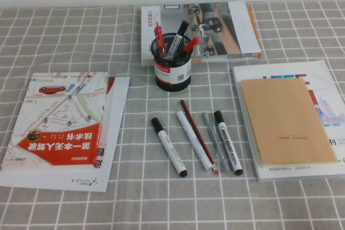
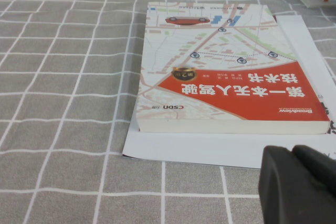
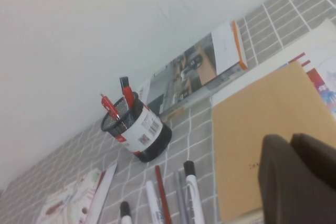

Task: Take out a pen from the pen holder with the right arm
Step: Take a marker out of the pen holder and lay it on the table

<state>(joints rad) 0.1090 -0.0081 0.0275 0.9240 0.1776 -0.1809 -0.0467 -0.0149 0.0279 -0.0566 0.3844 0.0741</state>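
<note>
My right claw (image 3: pixel 290 142) is closed tight with nothing in it. It hangs above the near edge of the tan notebook (image 1: pixel 285 119), out on the right side of the table. The pen holder (image 1: pixel 173 71), a black mesh cup with a red and white label, stands well apart from me toward the far middle of the checked cloth (image 1: pixel 135 203). Red pens (image 1: pixel 159 39) and a black-capped marker (image 1: pixel 178 35) lean out over its rim. Just behind it lies a magazine (image 1: pixel 232 25), and its front edge closes that side. Bare cloth lies between the notebook's left edge and the cup. In front of the cup, loose pens (image 1: pixel 197 141) lie side by side, taking up the middle ground. My left claw (image 2: pixel 293 153), fingers pressed together and empty, hangs over the near corner of the paper under the map-covered book (image 2: pixel 220 66), with open cloth to its outer side.
</note>
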